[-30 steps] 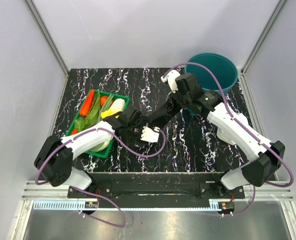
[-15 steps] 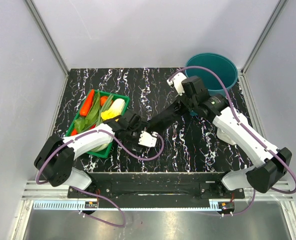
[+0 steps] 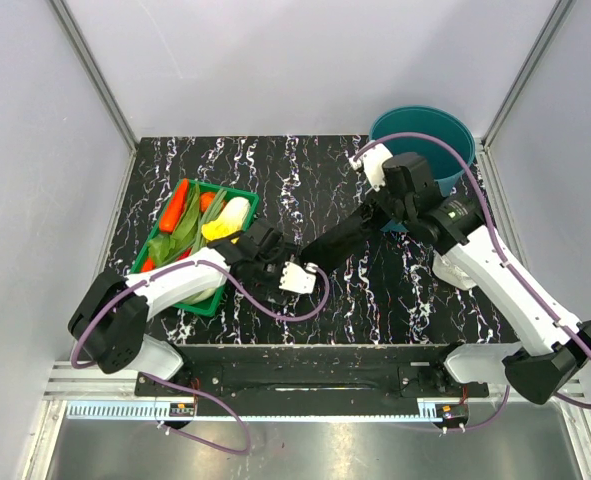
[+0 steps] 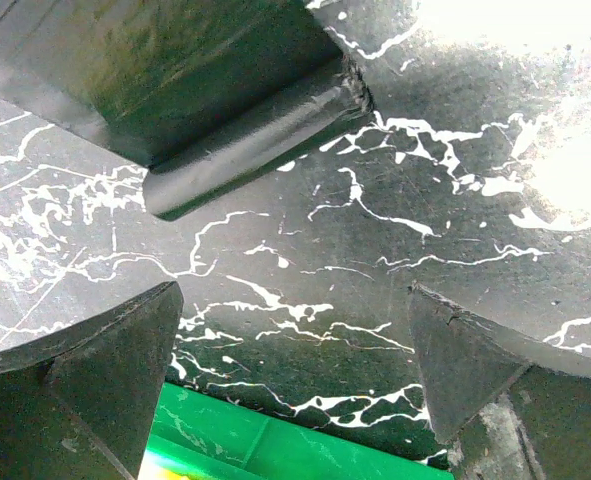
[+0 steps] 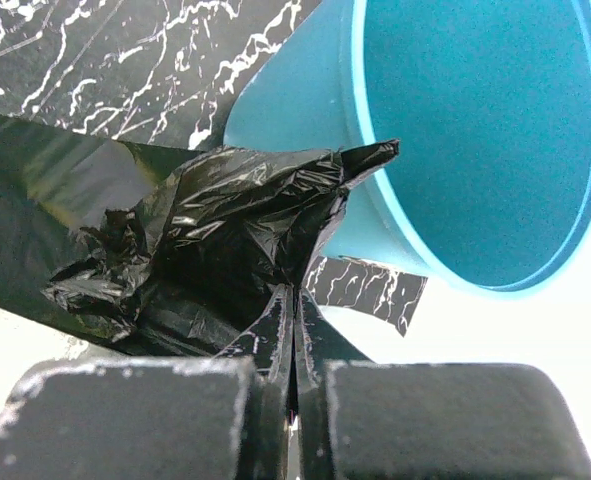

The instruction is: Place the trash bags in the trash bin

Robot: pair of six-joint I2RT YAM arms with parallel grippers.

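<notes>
right gripper — pinching trash bag, beside trash bin

Right gripper pinching a black bag beside the bin.

The two dark fingers meet at bottom centre, pressed flat together with no gap, and a fold of the glossy, crinkled film is caught between their tips. The bag bunches up just above and to the left of them, and a smoother sheet of the same film runs off to the left edge. A peak of film lies in front of the teal bin's outer wall, up at its rim; contact cannot be told. The bin fills the upper right, its mouth open towards the camera. The black, white-veined table shows at upper left and below the bin.
</notes>
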